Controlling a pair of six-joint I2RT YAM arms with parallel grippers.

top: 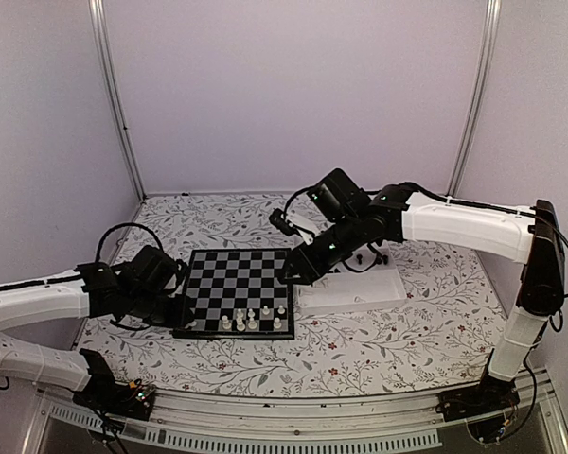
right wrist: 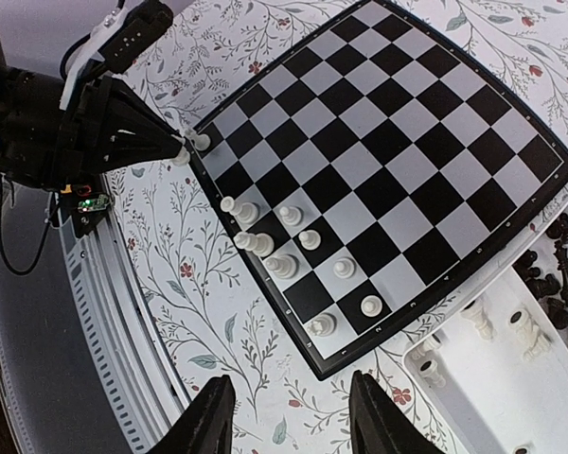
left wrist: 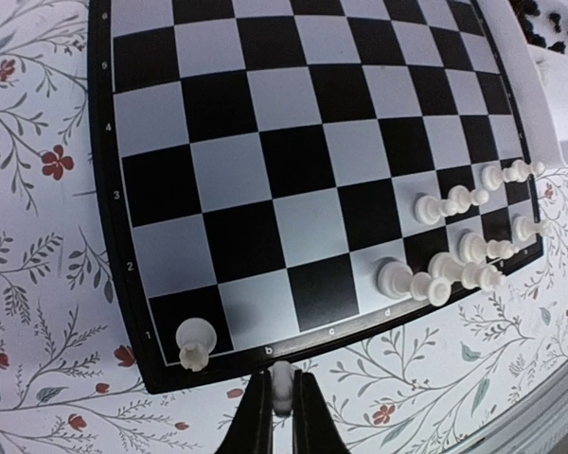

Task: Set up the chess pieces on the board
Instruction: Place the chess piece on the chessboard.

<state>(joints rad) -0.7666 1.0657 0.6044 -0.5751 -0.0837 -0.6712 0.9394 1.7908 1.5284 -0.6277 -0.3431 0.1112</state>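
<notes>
The board (top: 237, 284) lies between my arms; it also shows in the left wrist view (left wrist: 293, 142) and the right wrist view (right wrist: 388, 151). My left gripper (left wrist: 282, 416) is shut on a small white piece (left wrist: 282, 386) just off the board's near edge by the b file, next to a white rook (left wrist: 196, 340) on the corner square. In the top view the left gripper (top: 178, 314) is at the board's near-left corner. Several white pieces (left wrist: 454, 260) stand near the other near corner. My right gripper (right wrist: 289, 426) is open and empty above the tablecloth; it hangs by the board's right edge (top: 293, 274).
A white two-compartment tray (top: 360, 293) lies right of the board; in the right wrist view its wall (right wrist: 454, 388) shows, with loose white pieces (right wrist: 525, 331) and black pieces (right wrist: 559, 279) inside. The table has a floral cloth. A metal rail (top: 293, 416) runs along the near edge.
</notes>
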